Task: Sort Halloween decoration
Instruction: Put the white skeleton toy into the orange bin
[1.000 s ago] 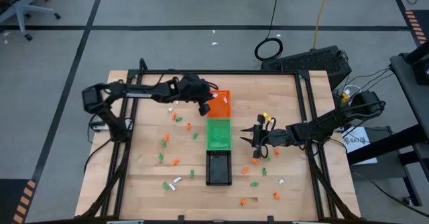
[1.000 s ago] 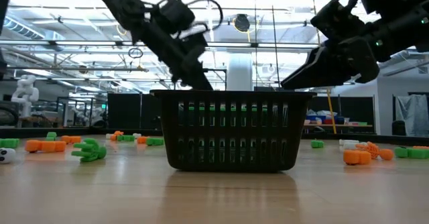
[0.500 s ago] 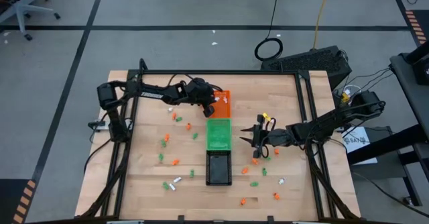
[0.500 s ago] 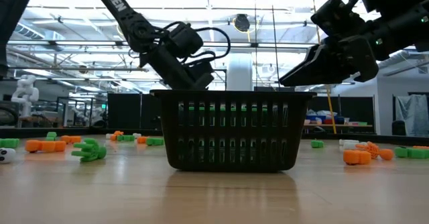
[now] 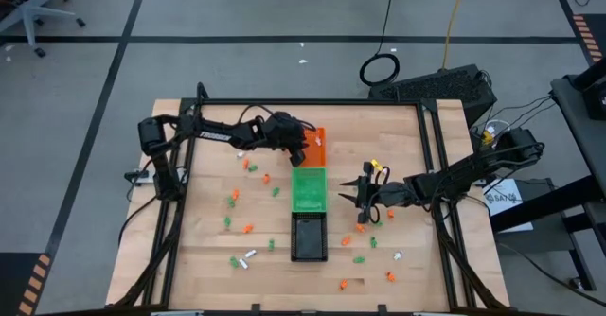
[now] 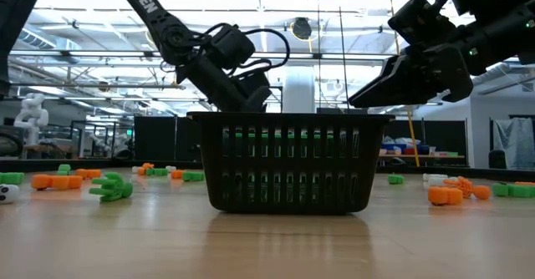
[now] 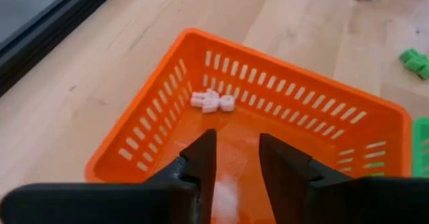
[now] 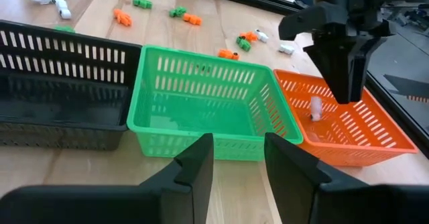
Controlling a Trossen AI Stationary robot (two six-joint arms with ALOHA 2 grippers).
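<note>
Three small trays stand in a row at mid-table: orange farthest, green in the middle, black nearest. My left gripper hangs open just above the orange tray, with nothing between its fingers. A white trinket lies on that tray's floor by a wall. My right gripper waits open and empty right of the green tray, above the table. Tiny orange, green and white decorations lie scattered on the wood on both sides of the trays.
Loose trinkets lie left of the trays and near the front edge, and more lie right of the trays and at the front right. A black frame rail borders the table's far side.
My left gripper has sunk toward the orange tray and shifted slightly toward the table's right, and is still moving over it. My right gripper has kept still.
</note>
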